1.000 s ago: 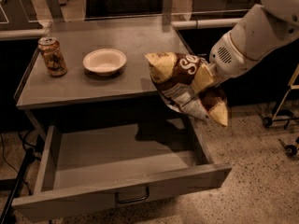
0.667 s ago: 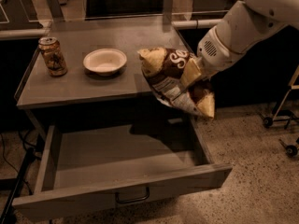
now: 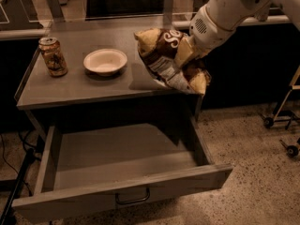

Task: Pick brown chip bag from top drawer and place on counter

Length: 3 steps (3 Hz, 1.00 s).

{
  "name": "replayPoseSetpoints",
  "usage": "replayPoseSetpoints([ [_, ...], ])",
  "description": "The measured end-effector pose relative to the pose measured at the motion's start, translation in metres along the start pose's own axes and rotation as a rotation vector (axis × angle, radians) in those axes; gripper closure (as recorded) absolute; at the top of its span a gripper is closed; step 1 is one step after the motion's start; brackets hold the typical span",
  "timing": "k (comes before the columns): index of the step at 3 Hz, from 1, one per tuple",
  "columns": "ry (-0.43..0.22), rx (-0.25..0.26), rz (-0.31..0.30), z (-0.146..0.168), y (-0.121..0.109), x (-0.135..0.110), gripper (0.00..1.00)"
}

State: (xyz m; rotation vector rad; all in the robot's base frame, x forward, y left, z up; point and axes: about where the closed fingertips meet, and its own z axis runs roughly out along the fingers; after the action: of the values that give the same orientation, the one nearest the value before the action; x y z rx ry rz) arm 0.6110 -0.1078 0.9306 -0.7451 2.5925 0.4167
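The brown chip bag (image 3: 165, 60) is dark brown with pale yellow ends and white lettering. It hangs in the air above the right end of the counter (image 3: 89, 86). My gripper (image 3: 187, 53) comes in from the upper right on a white arm and is shut on the bag's right side. One tan finger shows in front of the bag. The top drawer (image 3: 117, 172) stands pulled open below the counter, with nothing in it. Its curved handle (image 3: 132, 198) faces the front.
A white bowl (image 3: 105, 61) sits at the counter's middle and a drink can (image 3: 52, 56) stands at its left. A dark pole (image 3: 16, 186) leans at the lower left. Wheeled cart legs (image 3: 281, 121) stand on the speckled floor at the right.
The gripper has carried the chip bag up and to the left, from beside the counter's right edge to above its right end. The drawer, bowl and can have not moved.
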Motion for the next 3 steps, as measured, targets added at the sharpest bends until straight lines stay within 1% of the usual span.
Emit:
replayPoseSetpoints([
  [1,0.028,-0.032,0.005,0.012,0.0,-0.003,1.0],
  [2,0.06,-0.02,0.035,0.031,-0.021,-0.019,1.0],
  [3,0.085,0.014,0.056,0.046,-0.047,-0.036,1.0],
])
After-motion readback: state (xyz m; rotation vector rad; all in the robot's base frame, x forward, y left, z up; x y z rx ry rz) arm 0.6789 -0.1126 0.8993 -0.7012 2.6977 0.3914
